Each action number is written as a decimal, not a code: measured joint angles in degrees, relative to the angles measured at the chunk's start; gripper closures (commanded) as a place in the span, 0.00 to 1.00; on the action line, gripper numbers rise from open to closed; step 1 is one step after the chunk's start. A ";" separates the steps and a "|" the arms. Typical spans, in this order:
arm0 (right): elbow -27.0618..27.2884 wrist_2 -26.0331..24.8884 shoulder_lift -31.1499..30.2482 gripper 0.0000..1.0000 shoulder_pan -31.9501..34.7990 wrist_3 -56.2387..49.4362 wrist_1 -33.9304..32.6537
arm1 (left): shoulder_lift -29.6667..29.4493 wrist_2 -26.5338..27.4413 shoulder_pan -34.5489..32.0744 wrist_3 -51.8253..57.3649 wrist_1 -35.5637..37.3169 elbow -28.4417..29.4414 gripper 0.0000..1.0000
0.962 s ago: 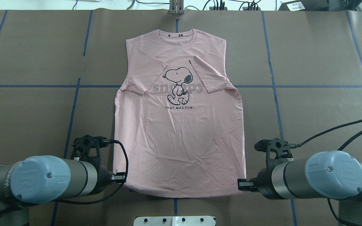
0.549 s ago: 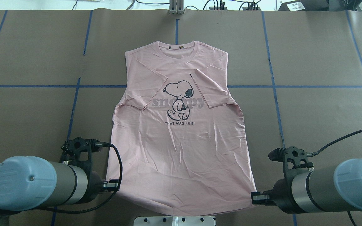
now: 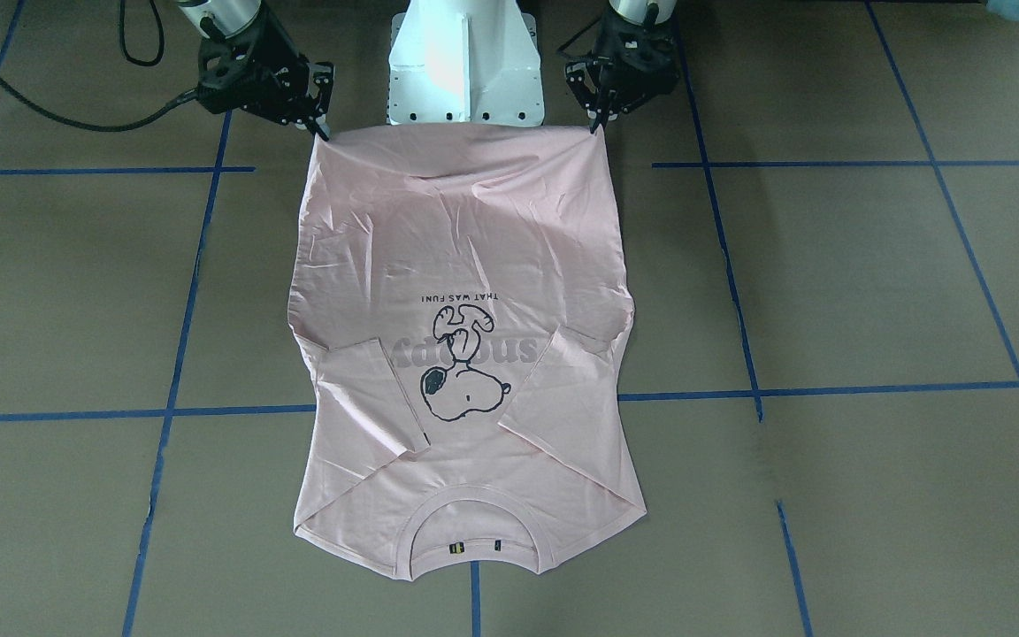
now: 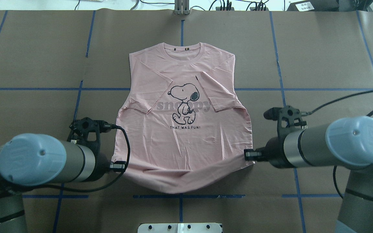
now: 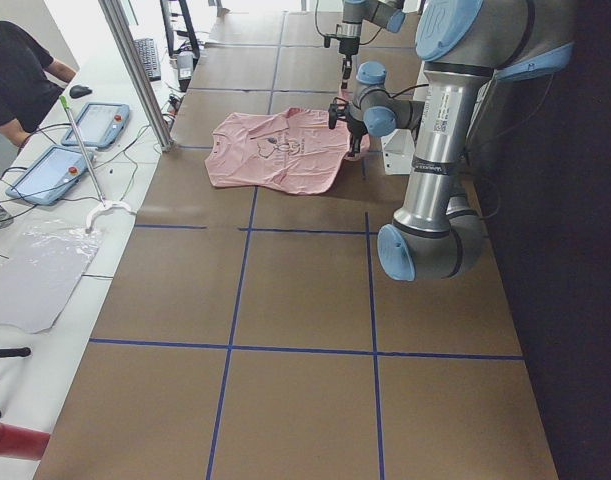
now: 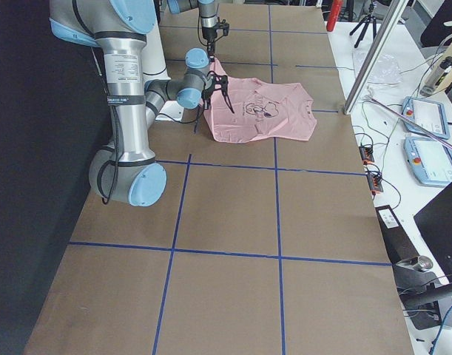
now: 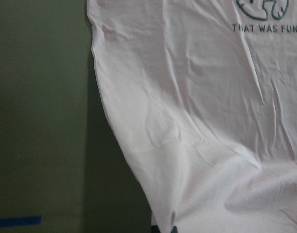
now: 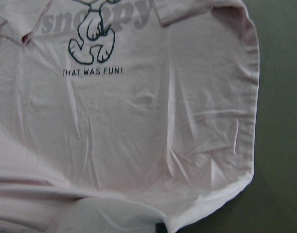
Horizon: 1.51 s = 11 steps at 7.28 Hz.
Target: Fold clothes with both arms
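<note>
- The left gripper (image 4: pixel 119 166) is pressed together on the near left corner of the T-shirt (image 4: pixel 186 139). Its wrist camera shows pink cloth running right down to the fingertips at the bottom edge.
- The right gripper (image 4: pixel 248 154) is pinching the opposite corner in the same way, and its wrist view shows the cloth gathered at the tips.
- Between the two grips the hem (image 4: pixel 181 191) looks raised off the table (image 4: pixel 319 58). It sags in a shallow curve in the overhead view and runs nearly straight in the front view.
- Beyond the hem, the T-shirt lies flat and face up in the middle of the table, with its lower part wrinkled.
- Both sleeves (image 4: pixel 149 87) are already turned in over the chest, either side of the dog print (image 4: pixel 184 103).
- The collar (image 4: pixel 186 53) is at the far end, away from the robot.
- Step in hand, as I judge it: the bottom-to-top fold, with the hem gripped and ready to be carried over.
- The next move calls for both arms to travel together away from the robot, at matched height and pace.
- The hem should stay taut and level until it reaches the collar. It should then be lowered onto the shoulders before either grip lets go.
- Uneven travel would probably skew the fold or drag the lower layer.
</note>
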 measured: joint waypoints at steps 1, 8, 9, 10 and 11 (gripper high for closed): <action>-3.58 0.20 1.71 1.00 4.83 -4.85 -0.03 | -1.46 -0.07 -3.35 2.38 -1.23 3.92 1.00; -35.98 5.52 23.35 1.00 20.89 -9.02 0.04 | -15.00 -1.45 -21.76 7.84 -22.63 39.24 1.00; -40.05 6.39 26.14 1.00 22.37 -9.07 0.06 | -15.77 -1.43 -22.65 8.21 -23.45 41.05 1.00; -44.77 6.77 29.74 1.00 23.51 -9.09 0.09 | -16.41 -1.42 -23.25 8.34 -24.43 42.79 1.00; -49.64 6.85 33.30 1.00 24.39 -9.17 0.70 | -17.45 -1.41 -23.49 8.39 -25.17 44.77 1.00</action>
